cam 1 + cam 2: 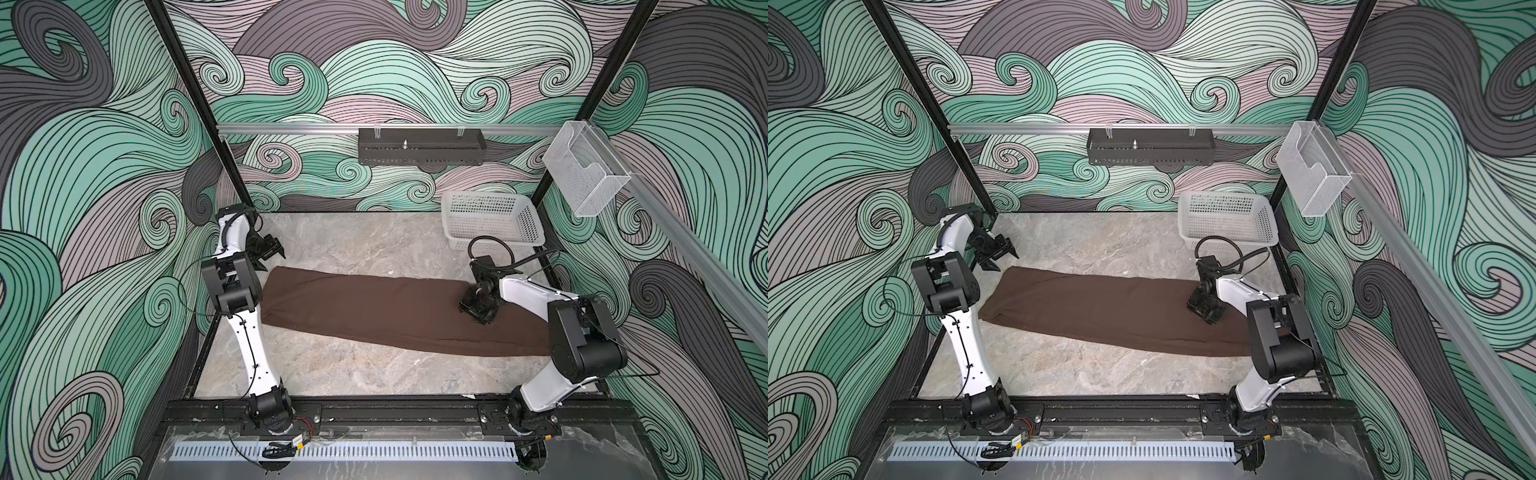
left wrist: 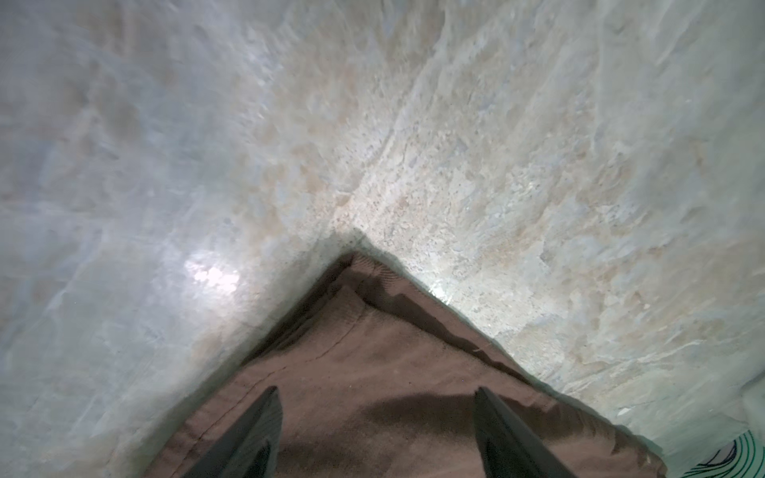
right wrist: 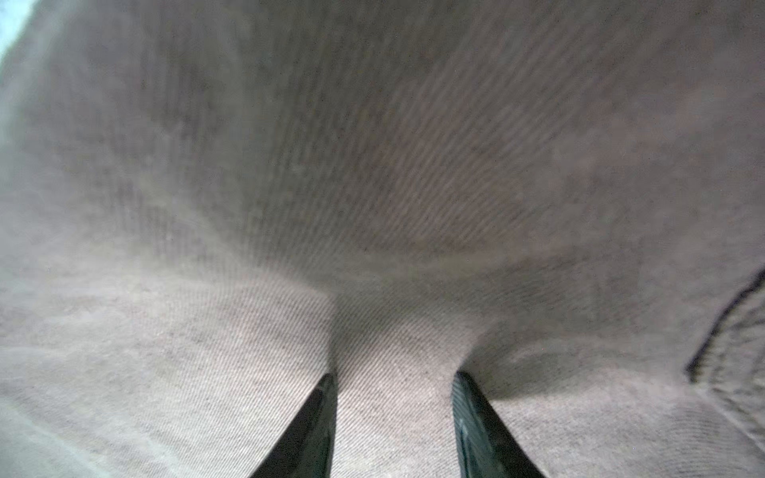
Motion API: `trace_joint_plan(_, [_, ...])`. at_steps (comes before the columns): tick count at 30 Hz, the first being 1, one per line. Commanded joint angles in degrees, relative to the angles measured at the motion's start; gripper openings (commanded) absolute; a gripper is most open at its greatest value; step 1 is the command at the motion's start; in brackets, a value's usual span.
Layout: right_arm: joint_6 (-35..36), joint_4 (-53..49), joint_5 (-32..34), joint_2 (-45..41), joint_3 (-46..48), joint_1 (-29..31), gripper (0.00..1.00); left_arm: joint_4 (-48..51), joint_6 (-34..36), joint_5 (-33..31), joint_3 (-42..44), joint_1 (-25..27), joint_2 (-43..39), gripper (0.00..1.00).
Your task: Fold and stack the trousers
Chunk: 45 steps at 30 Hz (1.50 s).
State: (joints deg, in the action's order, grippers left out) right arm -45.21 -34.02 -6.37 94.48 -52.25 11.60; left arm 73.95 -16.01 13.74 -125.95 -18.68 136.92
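The dark brown trousers (image 1: 374,307) (image 1: 1100,307) lie folded lengthwise in a long strip across the marble table (image 1: 353,374), running from far left to near right. My left gripper (image 1: 272,258) (image 1: 1007,259) hangs open just above their far left corner, seen in the left wrist view as a cloth corner (image 2: 372,351) under the gripper (image 2: 376,391). My right gripper (image 1: 478,311) (image 1: 1204,311) presses down into the right end. In the right wrist view the trousers (image 3: 372,165) fill the picture, and the gripper's fingers stand apart over the cloth.
A white mesh basket (image 1: 494,220) (image 1: 1229,220) stands at the back right corner, just behind the right arm. A black perforated tray (image 1: 419,149) and a clear holder (image 1: 586,170) hang on the rails above the table. Patterned walls close in three sides.
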Motion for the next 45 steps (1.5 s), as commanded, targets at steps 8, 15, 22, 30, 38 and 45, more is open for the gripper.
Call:
trace_joint_plan(8, [-2.12,-0.53,-1.16,0.88,4.55,-4.69,0.47,6.80,2.13,-4.60,-8.43,0.04,7.55,0.61])
trace_joint_plan(15, [-1.72,-0.78,-1.53,1.14,4.61,-4.87,0.47,7.43,2.12,-4.64,-8.96,0.20,8.72,0.46])
trace_joint_plan(22, [-1.46,-0.66,-1.67,0.88,4.88,-4.91,0.46,7.55,2.05,-4.62,-8.70,0.35,7.14,0.07])
trace_joint_plan(30, [-1.46,-0.61,-1.24,0.36,5.23,-5.18,0.46,6.19,-0.30,-9.95,-5.64,-0.62,-1.34,0.00])
trace_joint_plan(38, [-1.63,-0.67,-0.84,0.36,5.24,-5.26,0.46,5.17,-0.70,-6.71,-7.65,-2.76,-2.28,0.00])
trace_joint_plan(45, [-1.38,-0.66,-0.84,0.53,4.97,-5.27,0.46,9.11,-1.46,-5.24,-16.76,-2.77,3.10,0.24])
